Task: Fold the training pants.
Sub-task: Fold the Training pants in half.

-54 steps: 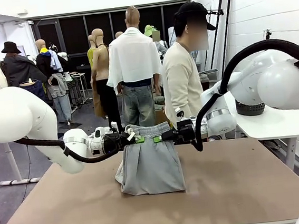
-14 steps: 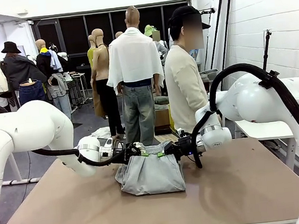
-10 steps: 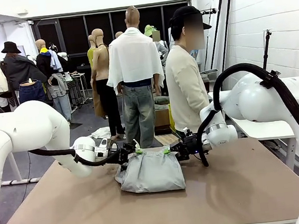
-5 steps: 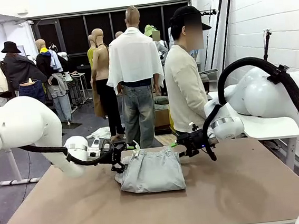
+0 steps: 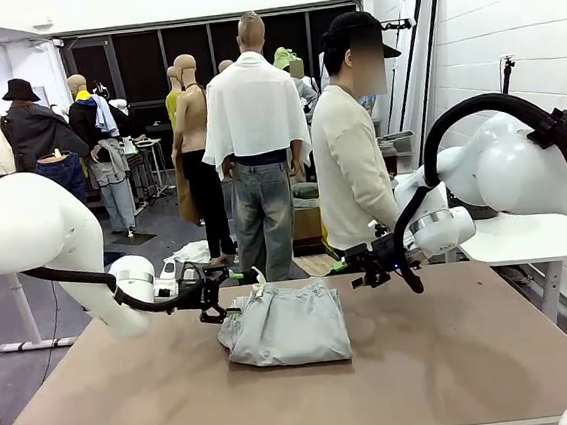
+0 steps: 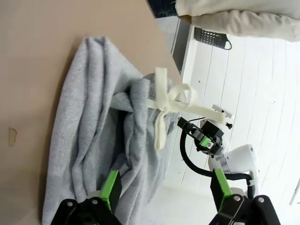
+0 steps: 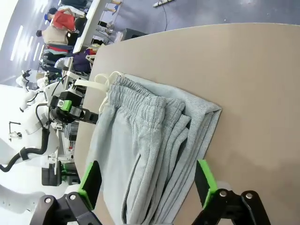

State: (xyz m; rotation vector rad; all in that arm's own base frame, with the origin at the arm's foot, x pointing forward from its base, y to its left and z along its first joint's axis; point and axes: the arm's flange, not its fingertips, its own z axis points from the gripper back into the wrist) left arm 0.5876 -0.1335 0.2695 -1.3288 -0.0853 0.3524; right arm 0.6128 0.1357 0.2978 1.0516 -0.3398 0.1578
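Lying folded into a compact grey bundle, the training pants (image 5: 286,324) rest on the brown table (image 5: 458,356), a little toward 11 o'clock of its middle in the front view. The gathered waistband runs along the far edge of the bundle, and the white drawstring (image 5: 253,279) sticks up at the bundle's 11 o'clock corner. In the left wrist view the pants (image 6: 101,150) show soft lengthwise folds, with the drawstring (image 6: 166,105) tied in a loose bow that hangs over the table edge.

At 9 o'clock of the bundle, the left gripper (image 5: 215,304) hovers just beside the cloth, its jaws spread wide with nothing between them; the green pads (image 6: 111,186) stand apart on either side of the fabric's end without pinching it. At 2 o'clock of the bundle, the right gripper (image 5: 352,266) hangs above the table, clear of the pants, jaws likewise released and empty. Its own camera looks down on the pants (image 7: 150,154) between separated green pads (image 7: 205,176).

A person (image 5: 351,166) in a cream top stands at the far side of the table, at 12 o'clock.
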